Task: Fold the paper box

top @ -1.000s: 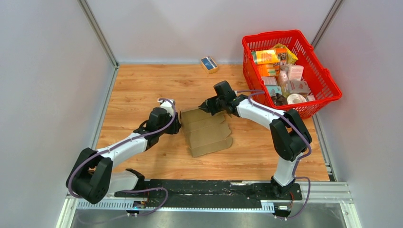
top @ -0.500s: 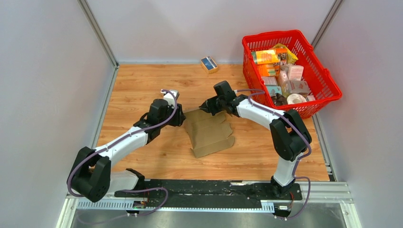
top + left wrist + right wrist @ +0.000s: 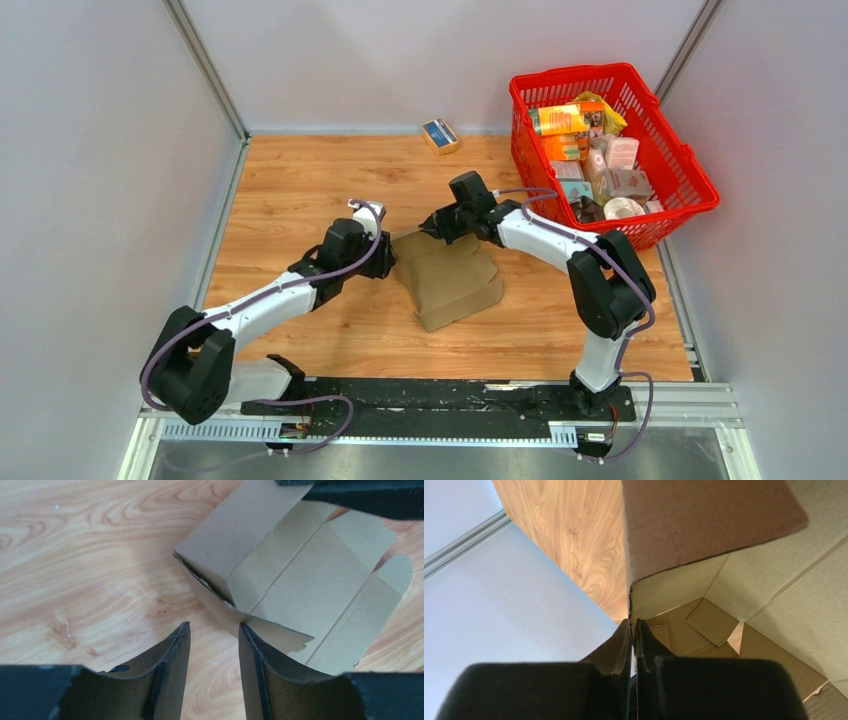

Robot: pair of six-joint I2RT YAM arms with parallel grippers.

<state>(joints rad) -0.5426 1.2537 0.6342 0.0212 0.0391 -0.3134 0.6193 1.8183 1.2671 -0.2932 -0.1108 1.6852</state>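
1. Top view: the box (image 3: 452, 278) lies mid-table (image 3: 290, 180) between the arms, partly raised. The right gripper (image 3: 432, 225) meets its far corner, and the left gripper (image 3: 386, 250) sits just beside its left edge. A red basket (image 3: 612, 72) of packages stands well apart at the far right, and a small blue box (image 3: 440, 134) lies by the back wall
2. Left wrist: the left gripper (image 3: 212, 626) has its fingers apart with nothing between them. The near corner of the box (image 3: 300, 580) is just ahead of the tips. One wall stands up while the inner panels and a rounded tab lie open on the wood. The card looks thin and light, so it will likely slide on the smooth wood if pushed without a counter-hold
3. Right wrist: the right gripper (image 3: 633, 624) is pinched tight on the thin top edge of the standing wall of the box (image 3: 704, 525), with small flaps visible inside below. The panels seem stiff but should hinge easily at the creases. The best hold is probably a panel edge close to a crease, as here. Too hard a squeeze could crush the corrugation, and a pull on a tab might tear it
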